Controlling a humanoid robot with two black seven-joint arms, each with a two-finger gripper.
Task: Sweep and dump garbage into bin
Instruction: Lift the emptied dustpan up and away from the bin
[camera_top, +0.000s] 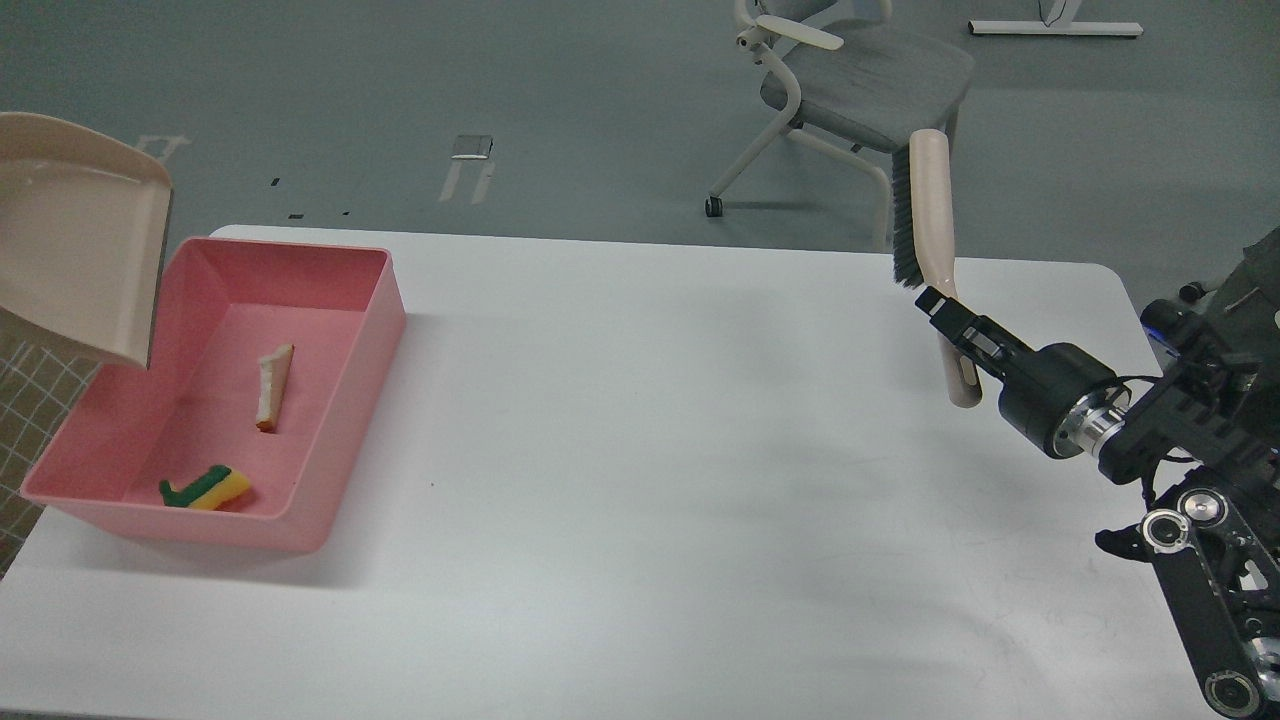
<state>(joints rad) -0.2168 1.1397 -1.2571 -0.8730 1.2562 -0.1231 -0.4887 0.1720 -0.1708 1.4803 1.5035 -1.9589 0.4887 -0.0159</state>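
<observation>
The pink bin stands at the table's left end. Inside it lie the bread slice, on its edge near the middle, and the yellow sponge, green side showing, near the front wall. The beige dustpan hangs tilted and empty above the bin's left side; my left gripper holding it is out of view. My right gripper is shut on the handle of the beige brush, held upright above the table's right end, bristles facing left.
The white table spans the view. A grey office chair stands on the floor behind the table's far edge, close behind the brush. My right arm's thick links fill the lower right corner.
</observation>
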